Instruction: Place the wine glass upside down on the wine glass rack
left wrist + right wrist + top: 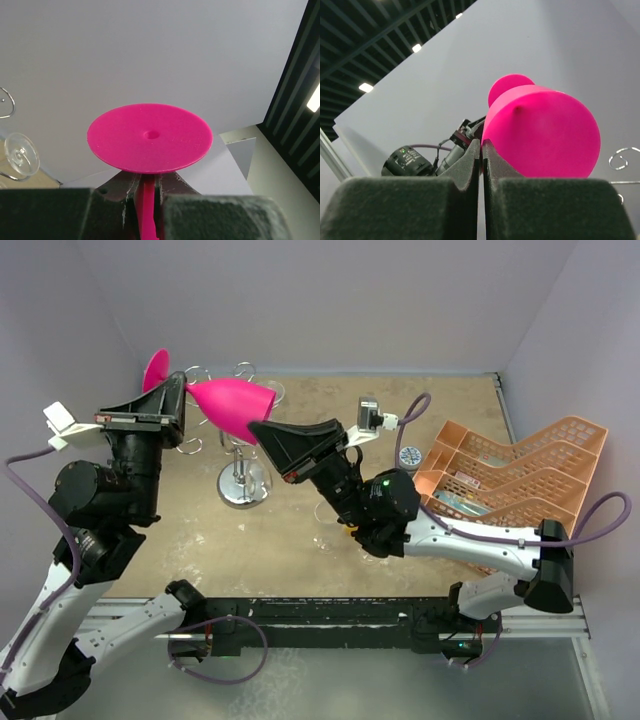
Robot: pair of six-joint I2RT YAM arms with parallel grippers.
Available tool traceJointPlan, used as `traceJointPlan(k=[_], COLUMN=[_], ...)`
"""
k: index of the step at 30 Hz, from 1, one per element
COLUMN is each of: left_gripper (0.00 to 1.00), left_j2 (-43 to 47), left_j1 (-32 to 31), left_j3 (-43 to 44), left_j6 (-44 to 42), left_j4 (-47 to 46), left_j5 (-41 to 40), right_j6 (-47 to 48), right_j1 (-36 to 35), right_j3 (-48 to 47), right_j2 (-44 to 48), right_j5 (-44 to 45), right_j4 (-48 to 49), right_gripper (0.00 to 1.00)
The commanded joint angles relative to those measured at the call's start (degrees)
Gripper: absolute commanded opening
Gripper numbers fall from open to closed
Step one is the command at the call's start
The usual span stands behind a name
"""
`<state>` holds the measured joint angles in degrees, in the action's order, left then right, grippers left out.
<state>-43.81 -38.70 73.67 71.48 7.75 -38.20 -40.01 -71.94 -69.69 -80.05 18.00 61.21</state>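
From above, the wine glass hung sideways over the wine glass rack; the left wrist view had the left gripper clamped on its thin stem, probably the soundest hold on light, stiff, slick plastic; the right wrist view had the right gripper shut against the bowl.

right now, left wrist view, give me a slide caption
Left hand shut on the stem of the pink wine glass, its round foot in full view, a clear glass at far left.

Magenta wine glass, chrome rack, peach crate
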Motion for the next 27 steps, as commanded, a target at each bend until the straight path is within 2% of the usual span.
traceJointPlan(k=[1,3,4,6,8,13,20,27], left_gripper=[0.00,0.00,0.00,0.00,0.00,0.00,0.00,0.00], left_j2=[0.8,1.1,1.3,1.7,2.0,2.8,4.1,5.5], left_j1=[0.0,0.0,0.0,0.0,0.0,0.1,0.0,0.0], left_j3=[-0.1,0.3,0.6,2.0,4.0,8.7,14.6,11.7], left_j6=[-4.4,-6.6,-7.7,-10.0,-13.4,-21.3,-36.5,-54.7], left_j4=[-5.9,-5.5,-5.0,-2.9,-0.3,9.3,22.8,29.1], left_j5=[-0.7,0.2,1.0,3.2,5.5,6.8,5.6,14.6], right_j6=[-2.4,-3.2,-3.6,-4.1,-4.8,-5.9,4.4,5.4], right_j1=[-0.1,-0.2,-0.2,-0.2,-0.2,-0.1,-0.1,-0.1], right_j3=[3.0,3.5,3.8,4.1,4.3,4.7,-4.9,-10.8], right_j2=[4.5,6.1,6.8,8.4,9.6,12.3,9.8,5.8], right_j5=[-1.9,0.3,1.1,1.7,2.0,2.2,-2.9,-9.5], right_j4=[0.9,-2.8,-4.5,-7.1,-10.7,-20.3,-38.1,-37.9], right_gripper=[0.14,0.38,0.47,0.58,0.64,0.68,0.69,0.68])
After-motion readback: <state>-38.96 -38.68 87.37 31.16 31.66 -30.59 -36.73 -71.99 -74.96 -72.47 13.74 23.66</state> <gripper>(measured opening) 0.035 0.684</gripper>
